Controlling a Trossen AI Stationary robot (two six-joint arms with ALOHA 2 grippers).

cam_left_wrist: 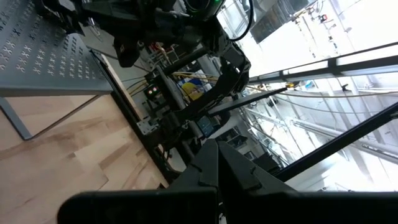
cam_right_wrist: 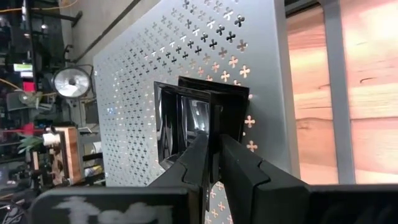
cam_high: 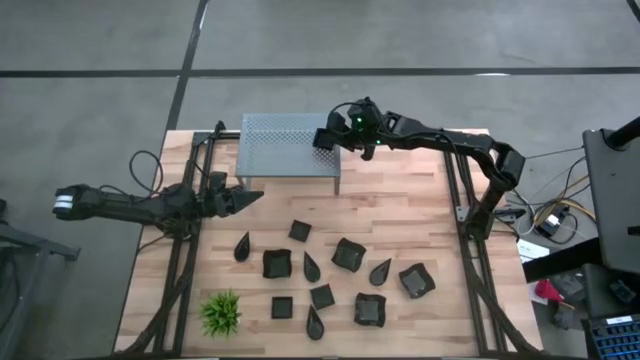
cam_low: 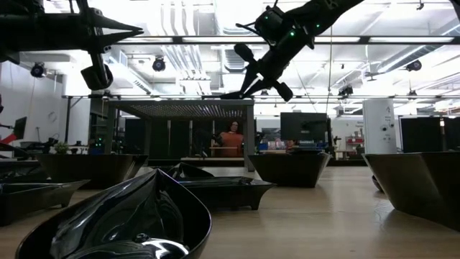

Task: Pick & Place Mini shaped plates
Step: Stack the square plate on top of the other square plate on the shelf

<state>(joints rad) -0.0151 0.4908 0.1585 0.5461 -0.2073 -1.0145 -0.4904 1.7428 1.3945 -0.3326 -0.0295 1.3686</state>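
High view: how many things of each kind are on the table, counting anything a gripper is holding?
Square plates on the table: 7
Held square plate, in the right gripper over the metal rack: 1
Teardrop plates: 4
Green plant: 1
Metal rack: 1
Total: 14
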